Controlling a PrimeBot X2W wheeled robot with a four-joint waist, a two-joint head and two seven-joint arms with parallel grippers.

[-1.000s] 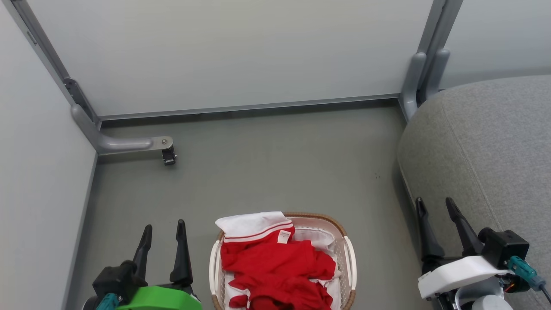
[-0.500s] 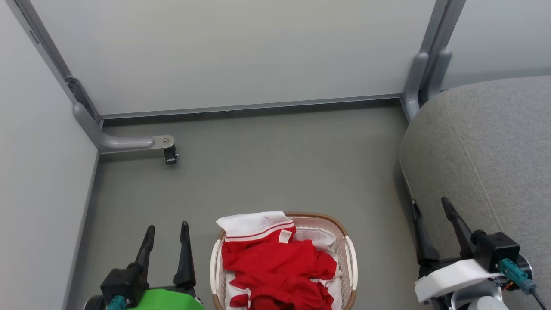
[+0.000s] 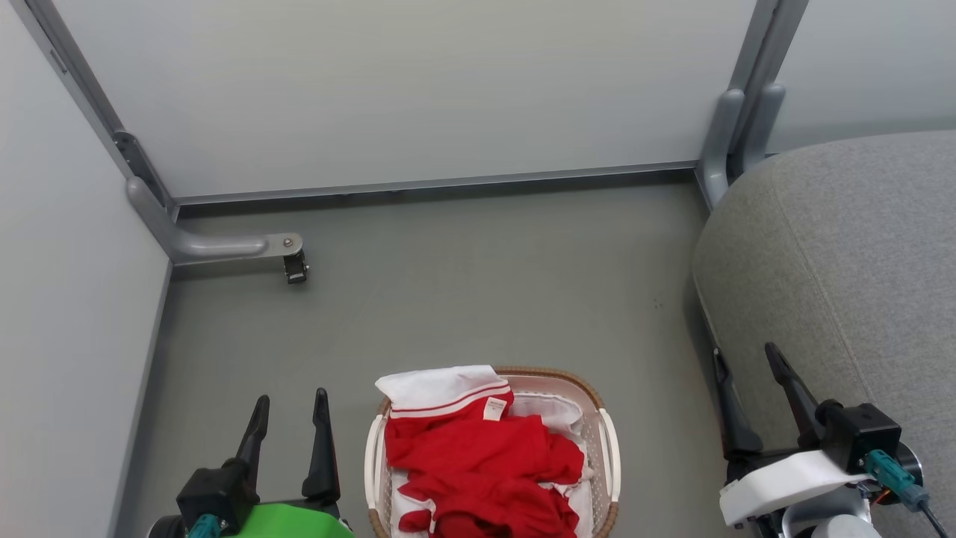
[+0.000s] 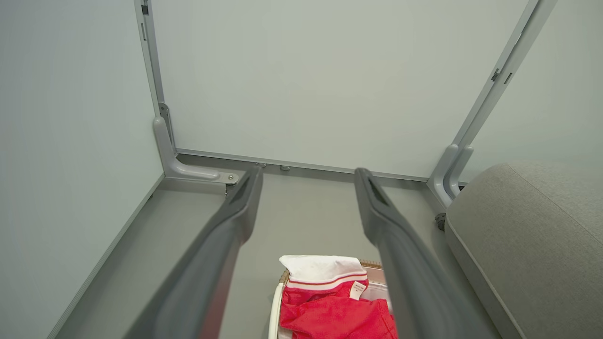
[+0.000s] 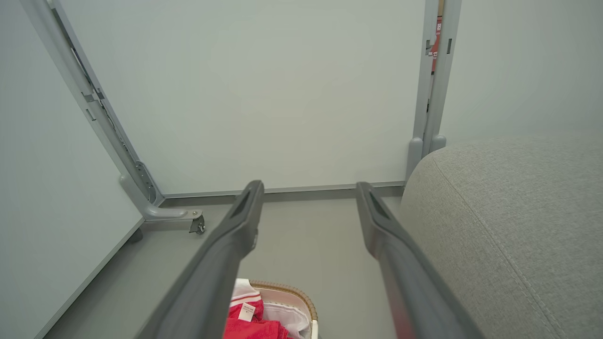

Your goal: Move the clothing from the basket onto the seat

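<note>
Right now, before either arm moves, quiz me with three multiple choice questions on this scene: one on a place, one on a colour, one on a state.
1. Where does the clothing lie? A in the basket; B on the seat; C on the floor.
2. What colour is the basket's rim? A blue; B brown; C black.
3. How is the left gripper? A shut on the clothing; B shut on the basket; C open, holding nothing.
Answers: 1 A, red garments are piled inside it. 2 B, a brown woven band edges it. 3 C, its fingers stand apart, touching nothing.

Grey floor [image 3: 478, 284] — basket [image 3: 606, 448] standing on it, seat [image 3: 844, 246] beside.
</note>
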